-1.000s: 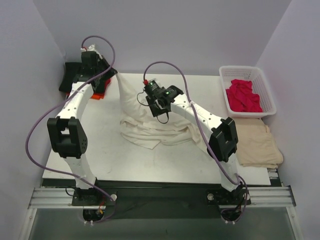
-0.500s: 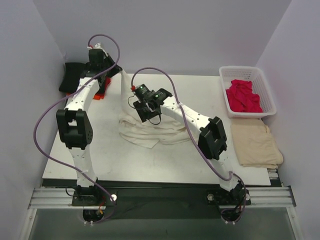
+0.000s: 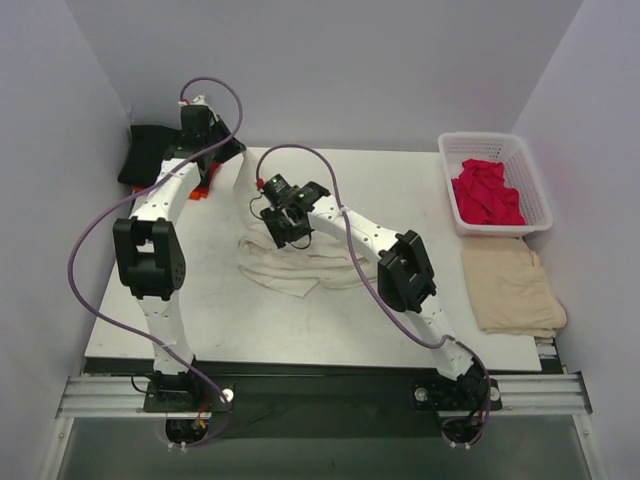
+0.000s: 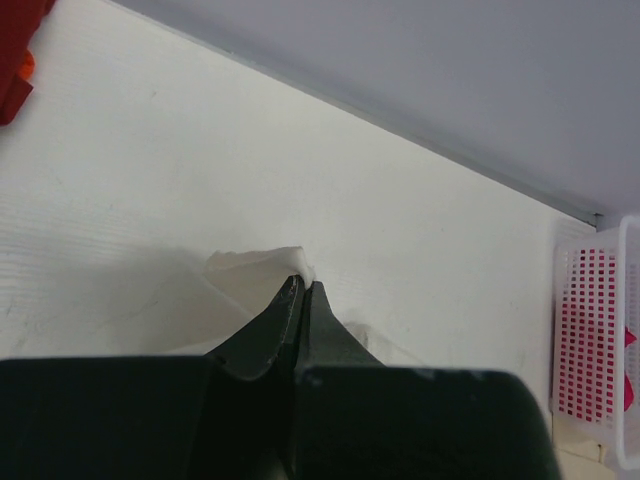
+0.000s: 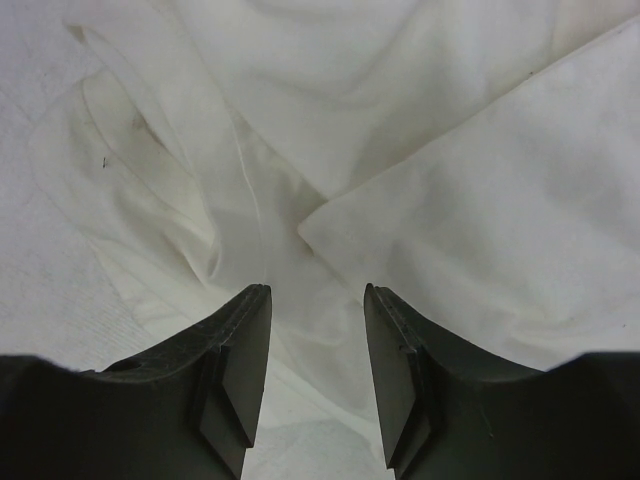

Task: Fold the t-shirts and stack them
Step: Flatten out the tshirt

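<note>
Cream-white t-shirt corner nipped by L pincer.

The orange-red shirt is mostly hidden under the left arm. In the left wrist view, the basket is cut off by the right edge.

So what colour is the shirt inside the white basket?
Crimson, a deep pinkish red. The shirt in the basket shows best in the top external view.
</note>
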